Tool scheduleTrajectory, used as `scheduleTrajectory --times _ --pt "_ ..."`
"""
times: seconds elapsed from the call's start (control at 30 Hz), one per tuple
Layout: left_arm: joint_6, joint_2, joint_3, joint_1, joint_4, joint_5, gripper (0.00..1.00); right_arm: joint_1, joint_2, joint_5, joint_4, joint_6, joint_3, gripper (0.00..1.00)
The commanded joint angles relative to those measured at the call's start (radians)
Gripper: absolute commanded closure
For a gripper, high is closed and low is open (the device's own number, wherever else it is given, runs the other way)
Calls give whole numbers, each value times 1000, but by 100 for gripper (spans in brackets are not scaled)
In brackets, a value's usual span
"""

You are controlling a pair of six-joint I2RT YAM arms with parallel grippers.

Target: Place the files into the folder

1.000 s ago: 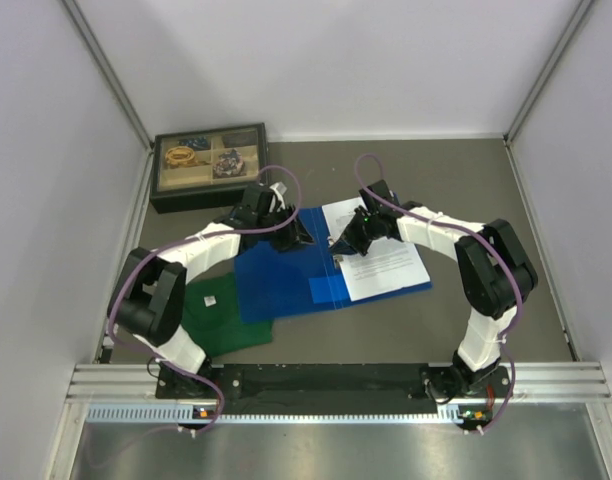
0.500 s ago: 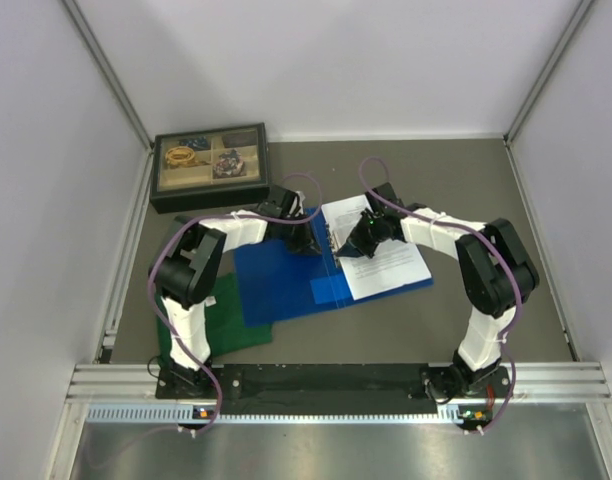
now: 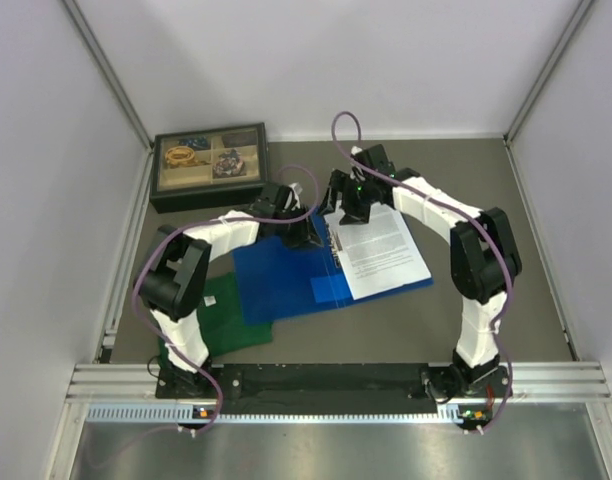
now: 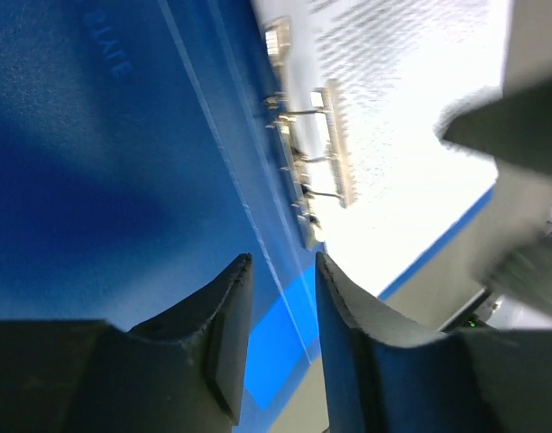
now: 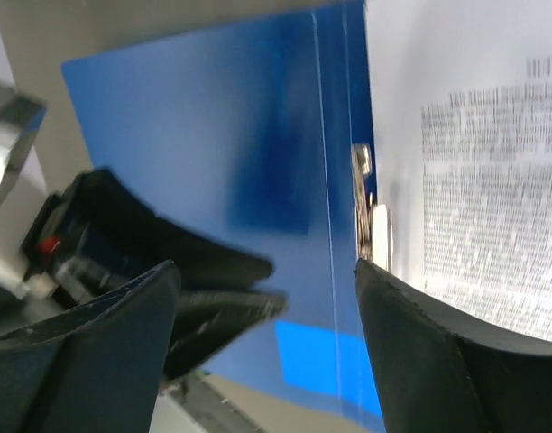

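The blue folder (image 3: 281, 275) lies open on the table, its metal rings (image 4: 312, 162) along the spine. The files (image 3: 384, 250), white sheets printed with black text, rest on the folder's right half beside the rings (image 5: 371, 225). My left gripper (image 3: 311, 232) hovers over the spine near its far end, open, with only the blue cover (image 4: 96, 180) showing between its fingers (image 4: 229, 334). My right gripper (image 3: 348, 205) stands wide open above the files' far left corner, holding nothing. In the right wrist view the files (image 5: 479, 180) lie to the right and the left gripper (image 5: 181, 280) shows as a dark blur.
A black compartment box (image 3: 209, 165) with trinkets stands at the far left. A green folded shirt (image 3: 221, 318) lies under the folder's near left corner. Grey walls close in both sides and the back.
The right gripper has opened from shut and moved away from the rings toward the far edge of the files. The left gripper has shifted a little to the right, toward the spine.
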Motion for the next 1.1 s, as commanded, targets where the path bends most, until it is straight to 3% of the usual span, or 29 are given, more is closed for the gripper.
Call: scheduleTrajectory --times 0.0,0.13,0.5,1.07 --pt "23 -138 -19 6 3 23 59 -5 103 -11 -58 -277 168 20" --pt "37 -190 -33 20 -21 30 53 -6 199 -40 -118 -358 294 19" --pt "33 -275 -113 38 -10 43 46 -11 285 -210 -14 -374 271 21" --pt "26 -293 -126 38 -1 46 43 -17 290 -212 26 -369 247 20"
